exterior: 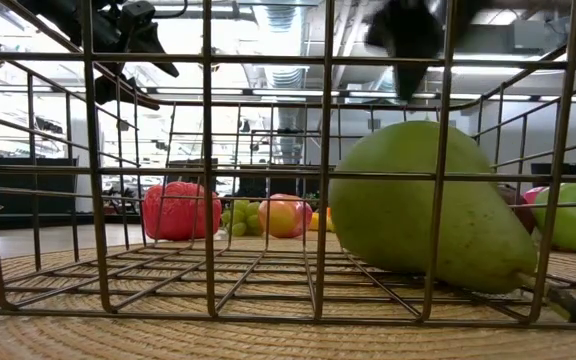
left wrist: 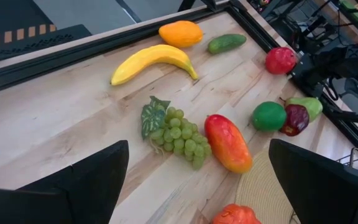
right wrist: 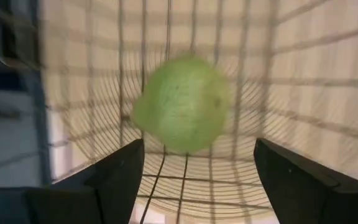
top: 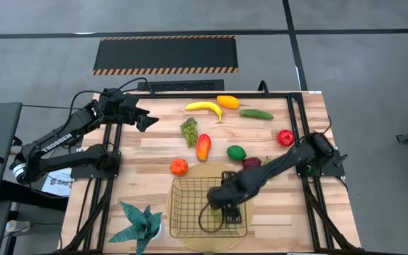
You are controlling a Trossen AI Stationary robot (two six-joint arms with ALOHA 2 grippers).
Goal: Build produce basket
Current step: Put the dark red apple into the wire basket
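Basket: dark wire-mesh rectangular basket (top: 193,205) rests on a round tan woven mat (top: 184,241), table's near edge.
Low and right wrist views: green plastic pear (exterior: 423,205) lies on the basket floor.
Right gripper (top: 227,209): over the basket, fingers spread wide, clear of the pear.
Left gripper (top: 147,120): wide open, empty, far-left corner.

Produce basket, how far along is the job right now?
Done: the pear lies in the basket. In hand: nothing; the right hand is open over the pear. Left: banana, grapes, mango, tomato and other pieces sit on the table.
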